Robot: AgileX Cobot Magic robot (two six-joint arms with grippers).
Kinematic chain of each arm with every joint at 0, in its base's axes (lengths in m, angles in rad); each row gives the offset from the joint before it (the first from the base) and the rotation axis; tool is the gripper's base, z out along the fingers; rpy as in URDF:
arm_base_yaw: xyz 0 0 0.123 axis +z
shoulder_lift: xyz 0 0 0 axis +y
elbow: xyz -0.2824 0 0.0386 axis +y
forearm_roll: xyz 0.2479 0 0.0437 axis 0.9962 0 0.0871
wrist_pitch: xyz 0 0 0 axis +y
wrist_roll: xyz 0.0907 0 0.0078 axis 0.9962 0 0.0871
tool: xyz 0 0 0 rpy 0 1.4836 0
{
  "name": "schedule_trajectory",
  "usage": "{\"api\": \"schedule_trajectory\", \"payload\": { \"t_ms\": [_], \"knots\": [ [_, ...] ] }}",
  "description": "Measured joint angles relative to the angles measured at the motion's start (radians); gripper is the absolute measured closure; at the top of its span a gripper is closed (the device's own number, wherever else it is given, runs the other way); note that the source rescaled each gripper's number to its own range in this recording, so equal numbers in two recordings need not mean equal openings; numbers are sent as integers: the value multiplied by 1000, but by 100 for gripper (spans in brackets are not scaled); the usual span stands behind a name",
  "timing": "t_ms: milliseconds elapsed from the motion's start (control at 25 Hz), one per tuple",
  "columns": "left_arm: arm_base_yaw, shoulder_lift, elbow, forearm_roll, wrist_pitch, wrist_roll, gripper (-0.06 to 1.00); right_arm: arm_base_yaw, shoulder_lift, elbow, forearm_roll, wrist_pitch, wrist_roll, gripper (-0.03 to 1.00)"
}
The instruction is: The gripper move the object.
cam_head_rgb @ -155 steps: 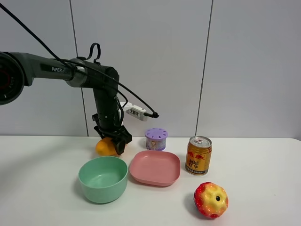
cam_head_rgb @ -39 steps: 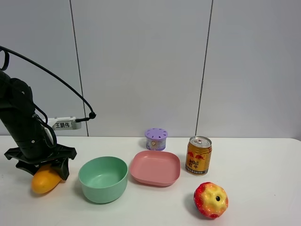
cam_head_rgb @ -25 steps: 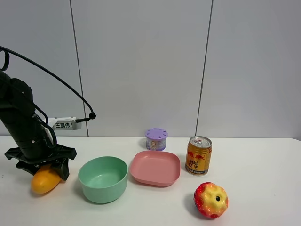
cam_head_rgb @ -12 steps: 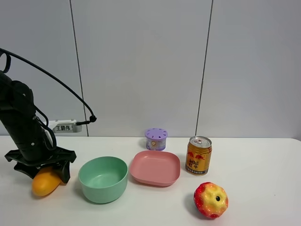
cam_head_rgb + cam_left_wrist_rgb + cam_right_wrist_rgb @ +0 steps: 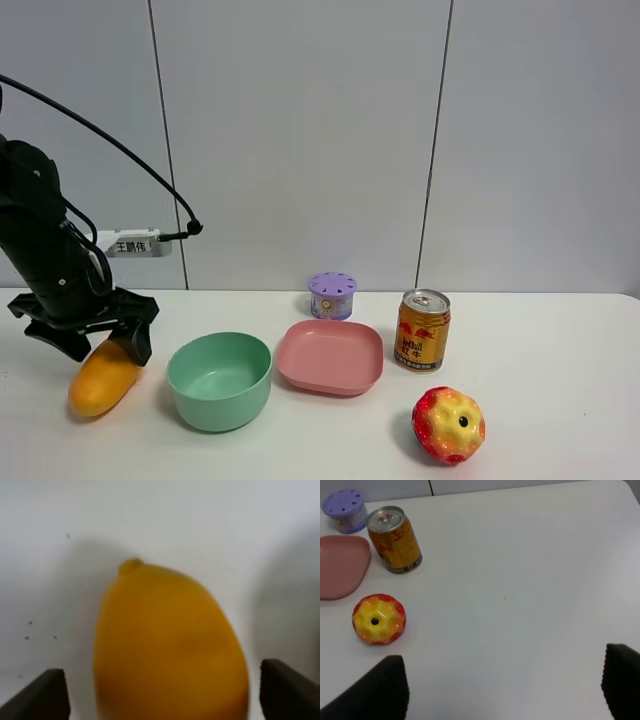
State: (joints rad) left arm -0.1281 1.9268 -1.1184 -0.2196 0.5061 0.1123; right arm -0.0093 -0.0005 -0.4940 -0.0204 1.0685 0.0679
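The orange-yellow mango [image 5: 100, 379] lies on the white table, left of the green bowl [image 5: 219, 379]. My left gripper [image 5: 93, 342] hangs just above it, jaws spread wide and holding nothing. In the left wrist view the mango [image 5: 170, 645] fills the middle, with the left gripper [image 5: 165, 696] fingertips [image 5: 42, 695] apart on either side and clear of it. My right gripper [image 5: 500, 690] is open and empty over bare table; it is out of the exterior view.
A pink plate [image 5: 330, 357], a purple container [image 5: 332, 295], a gold can [image 5: 422, 330] and a red-yellow bumpy apple [image 5: 448, 424] stand right of the bowl. The can [image 5: 395, 540] and apple [image 5: 379, 619] also show in the right wrist view.
The left gripper carried the mango from behind the bowl to its left. In the last second it has risen a little off the mango, which stays on the table.
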Motion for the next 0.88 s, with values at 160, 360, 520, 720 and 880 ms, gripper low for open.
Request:
{"api": "schedule_trajectory", "payload": {
  "t_ms": [160,360,520,720,880],
  "knots": [
    [0,-73,0,-4,31,2,46,0,0,0,0,0,0,-3],
    [0,-203,-21,1,104,2,45,0,0,0,0,0,0,-3],
    [0,-365,-83,40,184,2,45,0,0,0,0,0,0,-3],
    [0,-611,-142,117,223,24,27,0,0,0,0,0,0,-3],
    [0,-806,-147,159,241,53,16,0,0,0,0,0,0,-3]
  ]
}}
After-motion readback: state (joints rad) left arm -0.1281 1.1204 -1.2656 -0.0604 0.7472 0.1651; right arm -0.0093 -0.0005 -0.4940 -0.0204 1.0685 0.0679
